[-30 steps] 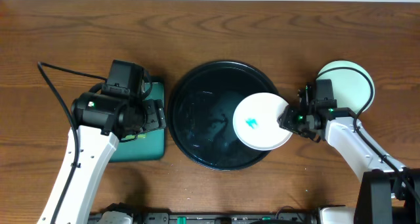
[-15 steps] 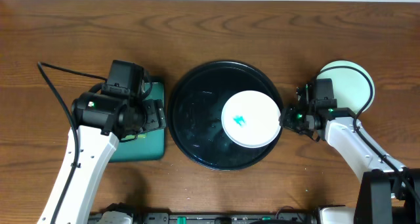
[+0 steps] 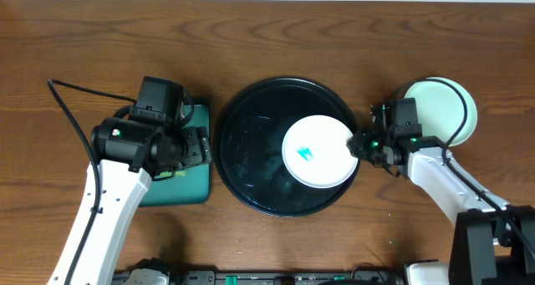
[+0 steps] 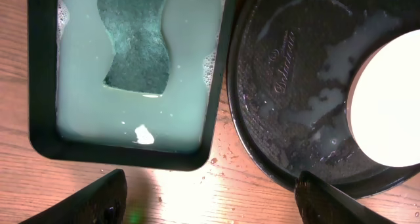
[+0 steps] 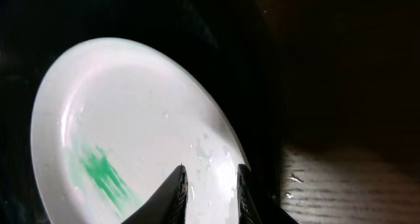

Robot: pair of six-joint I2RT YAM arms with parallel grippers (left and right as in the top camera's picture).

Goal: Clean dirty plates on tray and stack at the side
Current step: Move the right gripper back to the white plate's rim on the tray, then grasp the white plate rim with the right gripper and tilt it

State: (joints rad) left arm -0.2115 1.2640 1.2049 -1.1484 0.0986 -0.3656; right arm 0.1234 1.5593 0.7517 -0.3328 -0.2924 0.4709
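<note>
Over on the right half of the black tray (image 3: 251,143) sits the teal-smeared white plate (image 3: 318,155). My right tool (image 3: 356,145) hovers at its right rim, barely parted, gripping nothing. My left tool (image 4: 210,194) is wide open.

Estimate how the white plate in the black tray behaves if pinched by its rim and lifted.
Probably slippery: droplets sit on the white plate near the right gripper, and the black tray looks wet. Likely rigid, so no flexing. Lies flat and shallow: unlikely to roll, may skate if pushed.
</note>
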